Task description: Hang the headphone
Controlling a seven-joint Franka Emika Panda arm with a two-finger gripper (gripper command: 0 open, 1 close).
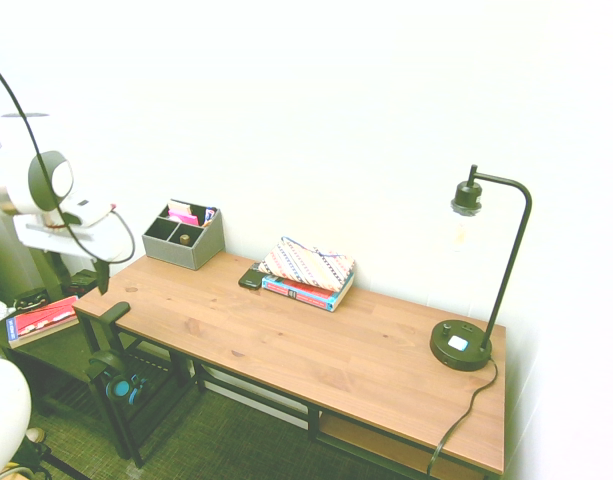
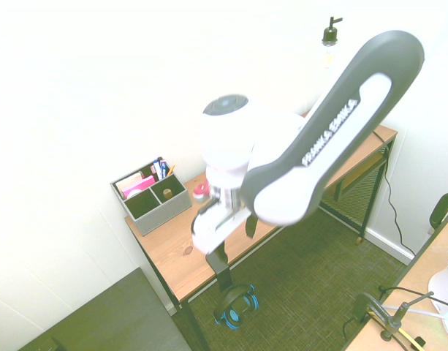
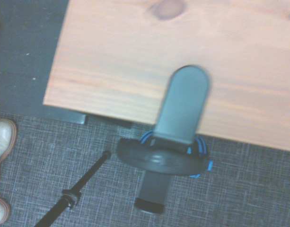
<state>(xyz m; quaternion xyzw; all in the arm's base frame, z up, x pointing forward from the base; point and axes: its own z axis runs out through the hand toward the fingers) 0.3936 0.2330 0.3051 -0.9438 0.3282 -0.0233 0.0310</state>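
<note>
Headphone rests on its hanger, claw spread and empty

The headphone [image 1: 123, 388] is hung below the near edge of the desk, at its corner, with its band laid across the lower arm of a black hanger [image 1: 114, 313]. The flat upper plate of this hanger is seen over the desk top, and blue rims are visible around the ear cups. The claw [image 1: 83, 286] is placed above the hanger, with its two fingers spread apart; nothing is pinched between them, and the headphone is well below them.

The hanging itself appears to be done, and the step in hand is judged to be the leaving of the hanger. For the next move, the claw should be raised and taken away with its fingers kept wide, so that the hanger is not knocked and the band is not made to slip.

Farther out, a grey organizer [image 1: 170, 250] is set at the back of the desk [image 1: 216, 330]. Beside a phone [image 1: 251, 279], a patterned pouch [image 1: 306, 263] is laid on a thick book [image 1: 298, 292]. A black lamp [image 1: 460, 346] is stood near the opposite end.
</note>
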